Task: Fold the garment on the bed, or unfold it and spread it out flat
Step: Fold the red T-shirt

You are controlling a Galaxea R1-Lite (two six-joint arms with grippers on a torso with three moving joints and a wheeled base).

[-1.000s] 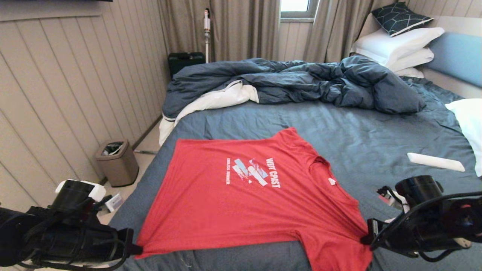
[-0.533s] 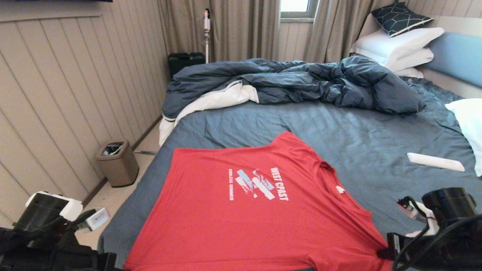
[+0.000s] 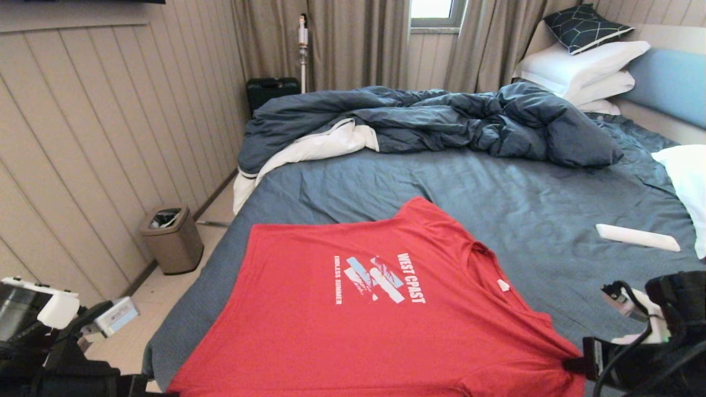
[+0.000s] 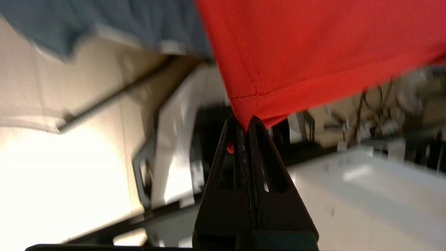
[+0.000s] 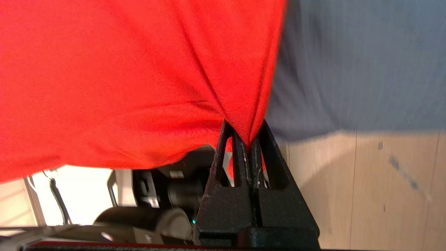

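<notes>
Dragged toward the bed's near edge since a second ago, the garment [image 3: 364, 314] stays clenched in both jaws: left gripper [image 4: 246, 120] on the hem corner at seven o'clock, right gripper [image 5: 248, 139] on bunched shoulder fabric at four. Even, level tension should keep it flat on the bed [image 3: 496, 187].

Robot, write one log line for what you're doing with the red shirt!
left gripper: shut on red T-shirt hem corner | right gripper: shut on bunched T-shirt edge | T-shirt: print up, near edge overhanging bed
</notes>
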